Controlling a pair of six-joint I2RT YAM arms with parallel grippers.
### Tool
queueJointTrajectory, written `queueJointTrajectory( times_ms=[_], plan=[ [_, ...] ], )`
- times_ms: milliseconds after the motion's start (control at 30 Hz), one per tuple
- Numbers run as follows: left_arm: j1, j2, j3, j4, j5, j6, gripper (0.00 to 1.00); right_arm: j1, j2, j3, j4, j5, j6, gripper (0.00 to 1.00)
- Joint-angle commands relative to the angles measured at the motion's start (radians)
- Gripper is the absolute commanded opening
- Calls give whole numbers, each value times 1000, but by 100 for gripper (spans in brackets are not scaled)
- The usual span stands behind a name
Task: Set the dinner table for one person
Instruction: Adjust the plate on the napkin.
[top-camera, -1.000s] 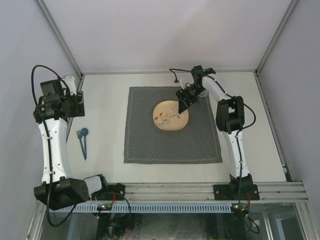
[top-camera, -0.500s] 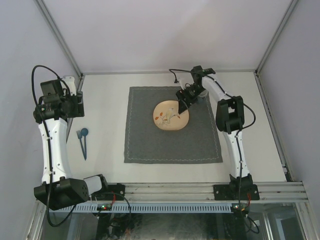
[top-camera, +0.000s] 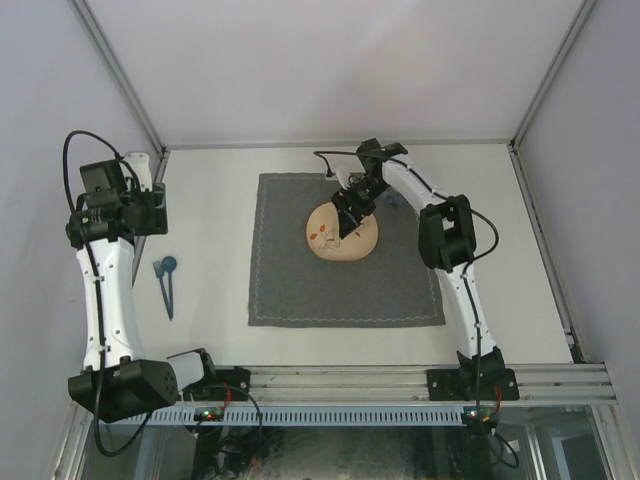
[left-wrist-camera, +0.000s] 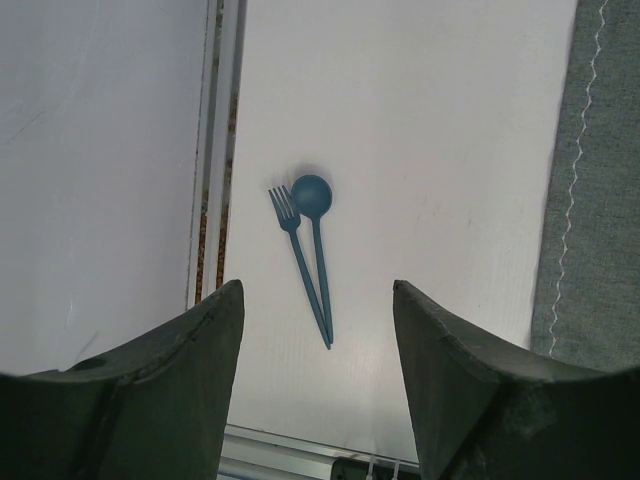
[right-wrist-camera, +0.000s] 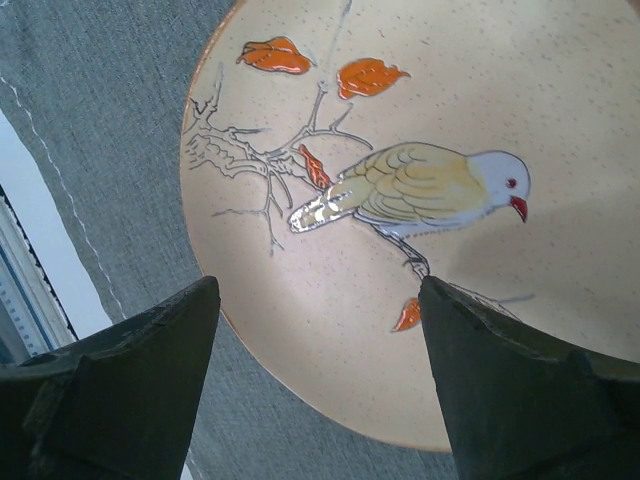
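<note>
Right gripper (top-camera: 345, 222) wide above cream round bird-painted plate (top-camera: 335, 248); left gripper (left-wrist-camera: 318, 288) wide, empty.
Off-white rectangular dinner table (top-camera: 210, 200) runs 9-to-3 o'clock.

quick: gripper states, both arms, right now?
Left gripper: open, holding nothing, above the fork and spoon.
Right gripper: open, holding nothing, over the plate.

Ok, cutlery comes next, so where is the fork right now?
In the left wrist view, the fork lies on the bare dinner table left of the grey cloth, just left of the spoon, their handle tips meeting.
</note>
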Motion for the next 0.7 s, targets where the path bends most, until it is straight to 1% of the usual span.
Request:
queueJointTrajectory(
  times_ms=[0, 200, 667],
  plan=[
    [6, -28, 23, 20, -4, 16, 66, 12, 16, 12, 23, -17, 15, 80],
    [6, -15, 43, 26, 6, 18, 66, 58, 19, 11, 16, -30, 10, 80],
    [11, -7, 49, 41, 46, 18, 65, 226, 8, -14, -11, -69, 17, 80]
  ],
)
